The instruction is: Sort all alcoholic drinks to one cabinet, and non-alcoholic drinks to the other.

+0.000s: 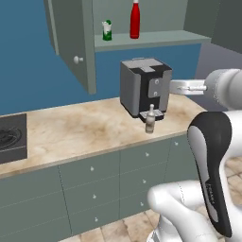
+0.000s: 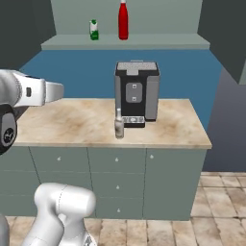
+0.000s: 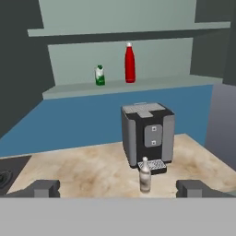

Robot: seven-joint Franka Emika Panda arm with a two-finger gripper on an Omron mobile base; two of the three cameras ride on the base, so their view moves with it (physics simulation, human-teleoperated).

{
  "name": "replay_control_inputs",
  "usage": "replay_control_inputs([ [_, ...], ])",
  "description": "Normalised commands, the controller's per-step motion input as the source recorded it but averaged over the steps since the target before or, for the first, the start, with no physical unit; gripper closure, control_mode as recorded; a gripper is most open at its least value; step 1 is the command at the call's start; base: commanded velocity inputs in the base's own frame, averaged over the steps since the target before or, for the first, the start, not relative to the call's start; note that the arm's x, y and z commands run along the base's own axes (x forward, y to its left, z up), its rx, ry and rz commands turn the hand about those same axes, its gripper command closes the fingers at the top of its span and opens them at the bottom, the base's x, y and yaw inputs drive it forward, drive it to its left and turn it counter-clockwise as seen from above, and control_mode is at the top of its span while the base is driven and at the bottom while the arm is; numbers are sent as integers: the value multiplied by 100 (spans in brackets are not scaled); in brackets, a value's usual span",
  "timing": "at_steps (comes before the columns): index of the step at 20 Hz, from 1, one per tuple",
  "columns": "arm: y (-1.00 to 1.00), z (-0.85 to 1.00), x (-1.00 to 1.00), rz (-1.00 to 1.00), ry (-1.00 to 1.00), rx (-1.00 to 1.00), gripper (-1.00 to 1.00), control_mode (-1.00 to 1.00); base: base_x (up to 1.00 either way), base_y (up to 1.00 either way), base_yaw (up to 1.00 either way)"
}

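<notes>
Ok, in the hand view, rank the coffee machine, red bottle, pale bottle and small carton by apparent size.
1. Coffee machine
2. Red bottle and pale bottle: look alike in height; the pale one is nearer, so unsure
3. Carton

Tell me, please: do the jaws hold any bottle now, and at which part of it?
Nothing is held. The gripper is open with empty space between its jaws, well back from the pale grey-beige bottle standing on the counter.

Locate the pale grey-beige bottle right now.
The pale grey-beige bottle stands upright on the counter, just in front of the coffee machine and near the counter's front edge, in the left base view.
</notes>
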Motion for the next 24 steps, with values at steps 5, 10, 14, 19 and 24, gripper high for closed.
replay_control_inputs([
  [5, -10, -19, 23, 0, 8, 4, -100, -100, 0, 0, 0],
  [10, -7, -19, 16, -1, 16, 4, -100, -100, 0, 0, 0],
  [14, -8, -18, 17, -1, 17, 2, -100, -100, 0, 0, 0],
  [19, -5, -13, 15, -2, 15, 3, -100, -100, 0, 0, 0],
  [24, -3, -14, 21, -4, 13, 2, -100, -100, 0, 0, 0],
])
